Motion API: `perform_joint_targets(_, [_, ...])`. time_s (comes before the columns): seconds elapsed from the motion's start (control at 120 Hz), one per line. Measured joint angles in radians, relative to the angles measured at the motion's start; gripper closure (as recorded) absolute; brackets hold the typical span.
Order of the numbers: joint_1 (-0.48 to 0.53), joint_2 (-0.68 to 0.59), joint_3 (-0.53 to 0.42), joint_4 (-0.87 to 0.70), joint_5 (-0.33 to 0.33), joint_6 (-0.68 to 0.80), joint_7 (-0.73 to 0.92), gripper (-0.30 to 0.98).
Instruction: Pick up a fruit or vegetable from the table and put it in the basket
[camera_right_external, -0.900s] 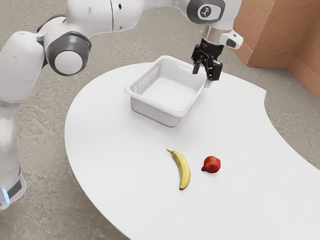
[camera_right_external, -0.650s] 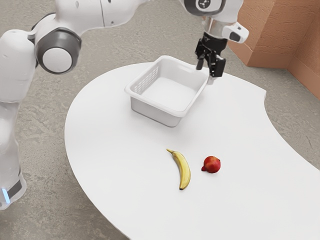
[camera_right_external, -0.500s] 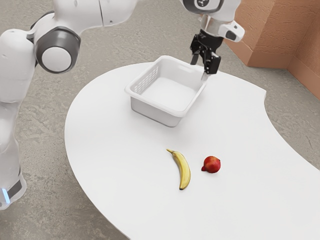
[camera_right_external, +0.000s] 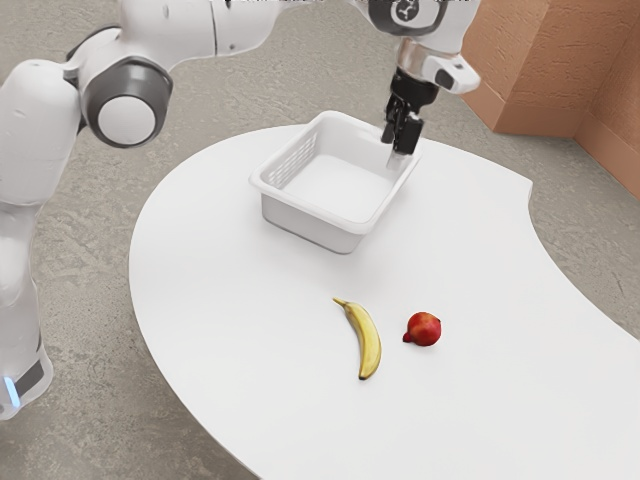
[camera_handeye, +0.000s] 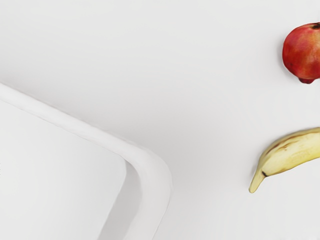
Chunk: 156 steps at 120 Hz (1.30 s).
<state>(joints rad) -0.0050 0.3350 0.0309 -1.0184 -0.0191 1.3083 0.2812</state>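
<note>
Right now, my gripper (camera_right_external: 398, 148) hangs high by the far rim of the basket (camera_right_external: 300, 218), toward the exterior view's right. I cannot tell if it is spread or pressed together. The white basket sits on the big white table (camera_right_external: 215, 300).

Both fruits lie on the table, outside the basket. The yellow banana (camera_right_external: 366, 342) is a bit bent, and its thin stem points toward the basket. The red fruit (camera_right_external: 424, 329) is near the banana, on the side toward the exterior view's right, and the two do not touch. In the wrist view, I see one round corner of the basket, and both fruits are well apart from it. Behind the table, I see a gray floor (camera_right_external: 200, 100) and a brown wall (camera_right_external: 535, 65).
</note>
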Motion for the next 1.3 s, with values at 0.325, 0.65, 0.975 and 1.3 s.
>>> perform_joint_targets(0.325, [0.002, 0.113, -0.145, -0.051, -0.119, 0.130, 0.493, 0.00])
perform_joint_targets(0.65, [0.008, 0.248, -0.157, -0.048, -0.134, 0.207, 0.785, 0.00])
perform_joint_targets(0.975, [-0.032, 0.268, -0.196, -0.052, -0.136, 0.259, 0.970, 0.00])
perform_joint_targets(1.3, [-0.057, 0.327, -0.197, -0.056, -0.135, 0.281, 1.065, 0.00])
